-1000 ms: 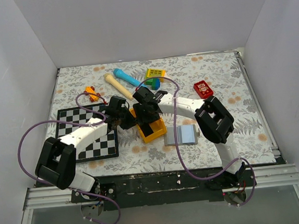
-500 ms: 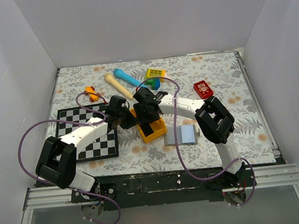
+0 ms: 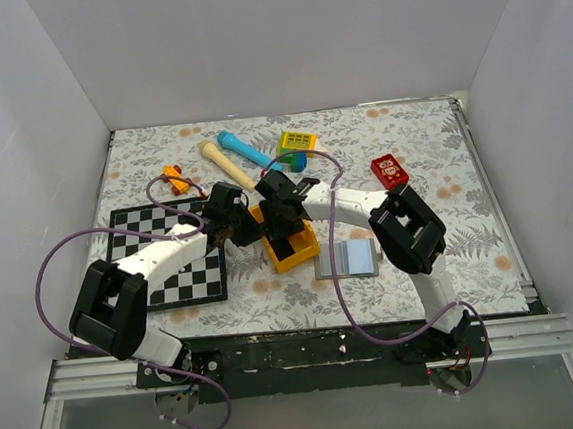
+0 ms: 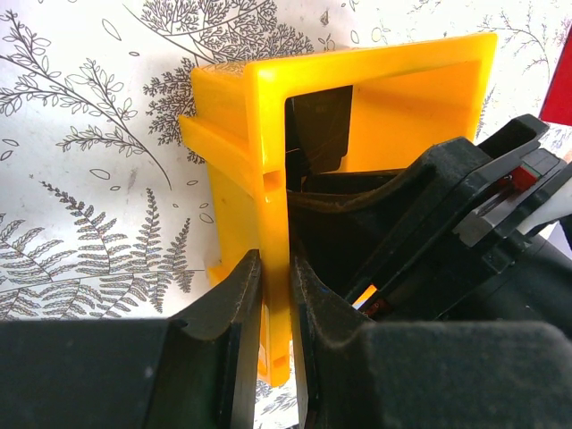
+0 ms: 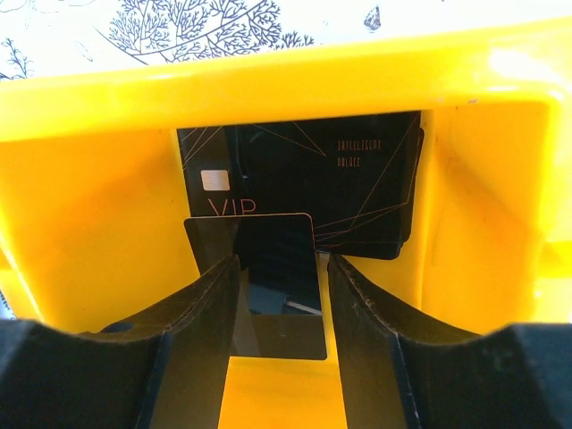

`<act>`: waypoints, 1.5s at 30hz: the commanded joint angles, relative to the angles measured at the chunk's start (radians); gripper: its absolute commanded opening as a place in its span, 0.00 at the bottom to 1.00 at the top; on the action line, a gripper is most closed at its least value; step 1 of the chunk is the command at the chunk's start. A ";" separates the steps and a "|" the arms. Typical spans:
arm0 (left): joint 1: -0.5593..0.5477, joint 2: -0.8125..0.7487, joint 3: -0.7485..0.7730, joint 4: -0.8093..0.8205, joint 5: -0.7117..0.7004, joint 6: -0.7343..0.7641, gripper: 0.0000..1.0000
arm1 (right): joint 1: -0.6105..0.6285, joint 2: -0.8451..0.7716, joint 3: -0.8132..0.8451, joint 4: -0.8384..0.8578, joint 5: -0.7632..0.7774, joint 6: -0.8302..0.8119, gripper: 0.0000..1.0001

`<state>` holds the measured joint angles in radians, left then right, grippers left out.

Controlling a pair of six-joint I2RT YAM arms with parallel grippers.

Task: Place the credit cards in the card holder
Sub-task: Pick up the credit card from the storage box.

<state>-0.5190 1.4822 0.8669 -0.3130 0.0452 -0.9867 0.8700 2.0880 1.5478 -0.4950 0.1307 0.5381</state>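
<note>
The left end effector [image 4: 274,264] pinched the yellow tray [image 4: 268,107] by its wall. The right end effector [image 5: 283,262] straddled a credit card [image 5: 268,237] inside, and I couldn't tell if it gripped; the card holder [image 3: 348,258] lay open to its right. Little had shifted since.

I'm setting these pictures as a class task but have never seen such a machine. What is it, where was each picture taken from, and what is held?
These are two robot arms bolted at a table's near edge, each ending in a two-finger gripper. The wide picture comes from a camera overhead; the two close-ups come from cameras on the wrists. On the table lie a chessboard, a red block, a few toys, an open grey card holder and a yellow tray. The left gripper is pinching the tray's wall. The right gripper reaches inside, jaws apart around one of the black credit cards, apparently not gripping yet.
</note>
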 commanded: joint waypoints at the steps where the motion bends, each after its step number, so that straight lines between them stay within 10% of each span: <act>1: 0.001 0.004 0.012 -0.040 -0.008 0.034 0.00 | -0.005 0.070 -0.041 -0.060 0.003 -0.015 0.53; 45: 0.001 0.016 0.023 -0.044 -0.005 0.036 0.00 | -0.008 -0.115 -0.189 0.156 -0.240 0.045 0.39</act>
<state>-0.5190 1.4841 0.8803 -0.3214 0.0528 -0.9794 0.8452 2.0018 1.3819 -0.2981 0.0338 0.5476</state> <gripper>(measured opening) 0.148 0.403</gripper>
